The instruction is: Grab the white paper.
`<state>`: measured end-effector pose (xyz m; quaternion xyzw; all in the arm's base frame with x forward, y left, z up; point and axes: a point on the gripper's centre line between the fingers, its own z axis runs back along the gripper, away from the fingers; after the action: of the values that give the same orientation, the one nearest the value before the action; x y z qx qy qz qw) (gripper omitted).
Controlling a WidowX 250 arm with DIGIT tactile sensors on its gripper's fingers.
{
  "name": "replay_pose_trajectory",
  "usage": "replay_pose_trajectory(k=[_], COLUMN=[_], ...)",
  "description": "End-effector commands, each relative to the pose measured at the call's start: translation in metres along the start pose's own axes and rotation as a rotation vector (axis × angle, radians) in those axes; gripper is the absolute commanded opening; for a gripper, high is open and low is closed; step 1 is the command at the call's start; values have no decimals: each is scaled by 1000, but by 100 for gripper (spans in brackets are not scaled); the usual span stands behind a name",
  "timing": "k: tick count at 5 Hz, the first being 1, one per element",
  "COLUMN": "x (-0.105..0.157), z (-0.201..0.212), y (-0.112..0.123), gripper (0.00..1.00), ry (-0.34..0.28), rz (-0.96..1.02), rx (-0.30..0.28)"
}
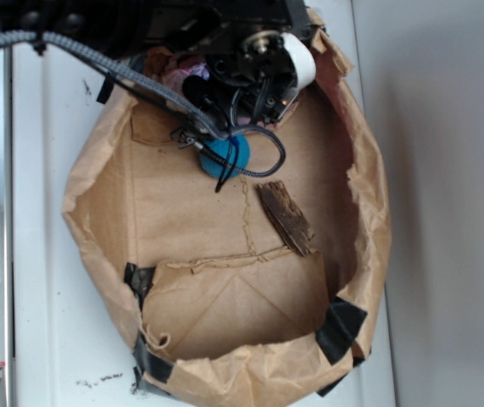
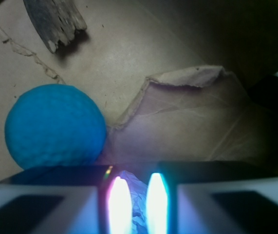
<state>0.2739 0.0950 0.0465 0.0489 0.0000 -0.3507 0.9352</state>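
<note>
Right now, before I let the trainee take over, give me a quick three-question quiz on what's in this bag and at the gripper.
1. True or false: the blue ball lies on top of the wood piece.
2. In the wrist view, what shows between the fingertips of the gripper? A) the white paper B) the blue ball C) the wood piece
3. Fill in: the corners of the brown paper bag are patched with black ___.

Key: 1 false, they lie apart on the bag floor; 2 A; 3 tape.
</note>
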Motion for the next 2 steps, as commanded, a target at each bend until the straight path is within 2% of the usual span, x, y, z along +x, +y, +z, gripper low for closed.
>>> replay_pose_trajectory(k=[1,2], x=[2,-5], z=[22,29], y=[1,-1], gripper=[0,100], ry=[-43,-89], rz=[-10,-42], rx=[50,-12])
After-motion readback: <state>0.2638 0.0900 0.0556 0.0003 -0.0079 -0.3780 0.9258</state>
